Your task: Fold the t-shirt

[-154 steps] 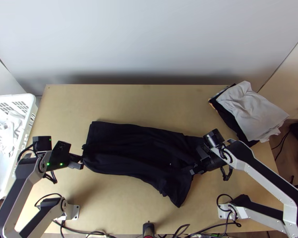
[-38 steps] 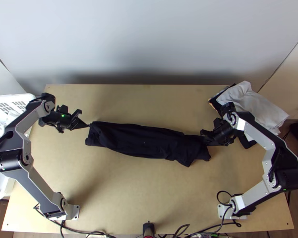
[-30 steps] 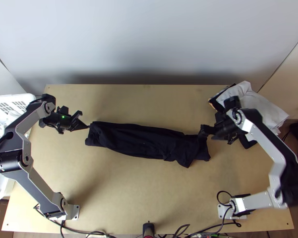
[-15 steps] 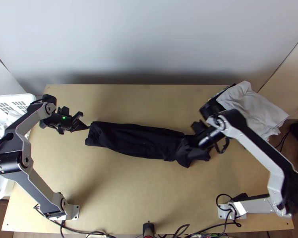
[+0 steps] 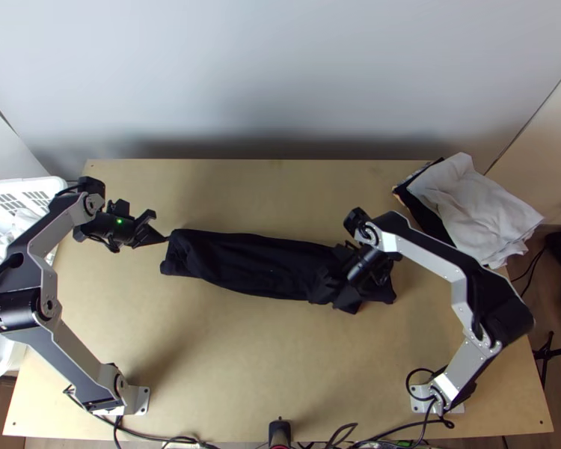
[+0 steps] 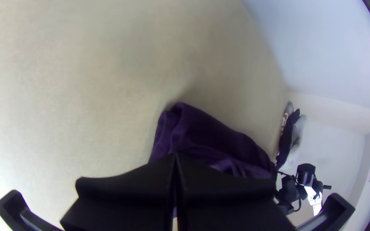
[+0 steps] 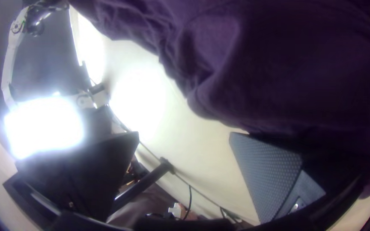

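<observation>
Left gripper, jaws clenched on the left end of the shirt, should anchor it; the shirt lies in a long, rumpled strip on the bench; over its right part, the right gripper, jaws released, had best slide low and pinch every layer before lifting

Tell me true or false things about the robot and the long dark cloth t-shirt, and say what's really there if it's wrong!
1. The dark cloth t-shirt lies in a long strip. True.
2. The left gripper's fingers are wide apart. False: they are shut.
3. The right gripper's fingers are apart. True.
4. The white plastic basket is on the right. False: it's on the left.
5. Pale grey cloth lies on black cloth. True.
</observation>
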Tool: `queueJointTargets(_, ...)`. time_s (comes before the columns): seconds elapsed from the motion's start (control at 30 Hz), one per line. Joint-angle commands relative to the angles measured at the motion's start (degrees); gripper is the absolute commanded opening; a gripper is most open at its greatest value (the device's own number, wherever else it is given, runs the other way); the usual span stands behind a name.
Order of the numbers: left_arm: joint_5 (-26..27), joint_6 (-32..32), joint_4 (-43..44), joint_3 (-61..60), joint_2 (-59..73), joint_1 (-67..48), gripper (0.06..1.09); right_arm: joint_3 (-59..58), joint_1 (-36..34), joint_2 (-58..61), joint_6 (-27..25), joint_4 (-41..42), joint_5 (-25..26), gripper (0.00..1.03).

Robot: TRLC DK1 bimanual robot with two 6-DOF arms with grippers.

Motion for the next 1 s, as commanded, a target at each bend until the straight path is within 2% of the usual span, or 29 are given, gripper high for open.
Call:
queueJointTargets(0.0,-0.1,0.6,-0.1,-0.2,-1.6,0.2,0.09,2.8,-3.0,7.6,3.6,5.9,4.7,0.98)
queueJointTargets(0.07,-0.1,2.1,-0.2,-1.0,-3.0,0.2,0.09,1.9,-3.8,8.3,3.4,5.9,4.7,0.98)
queueJointTargets(0.1,-0.1,2.4,0.1,-1.1,-3.9,0.1,0.14,1.4,-3.8,8.0,3.2,5.9,4.8,0.98)
queueJointTargets(0.13,0.0,2.6,0.1,-1.0,-4.5,0.1,0.35,0.8,-3.8,7.2,2.9,5.9,4.7,0.98)
queueJointTargets(0.17,0.0,3.0,0.0,-1.0,-5.5,-0.3,0.73,0.4,-3.8,6.3,2.6,5.9,4.7,0.98)
queueJointTargets(0.2,0.0,3.9,-0.1,-1.3,-6.9,-0.4,1.05,0.0,-3.7,5.5,2.4,5.9,4.7,0.98)
queueJointTargets(0.47,0.1,4.4,0.0,-1.4,-14.1,0.6,1.04,-0.7,-3.7,2.2,1.8,5.2,4.7,0.98)
queueJointTargets(0.77,-0.7,2.6,0.8,-2.9,-20.5,-5.0,1.04,1.0,-3.0,-0.9,1.5,4.7,4.6,0.98)
queueJointTargets(0.9,-6.6,3.1,3.9,-6.8,-20.5,-10.1,1.04,2.0,-2.6,-1.6,1.7,4.6,4.6,0.98)
queueJointTargets(0.97,-7.7,3.2,5.0,-8.7,-19.6,-11.7,1.04,1.9,-2.7,-1.6,1.6,4.5,4.6,0.98)
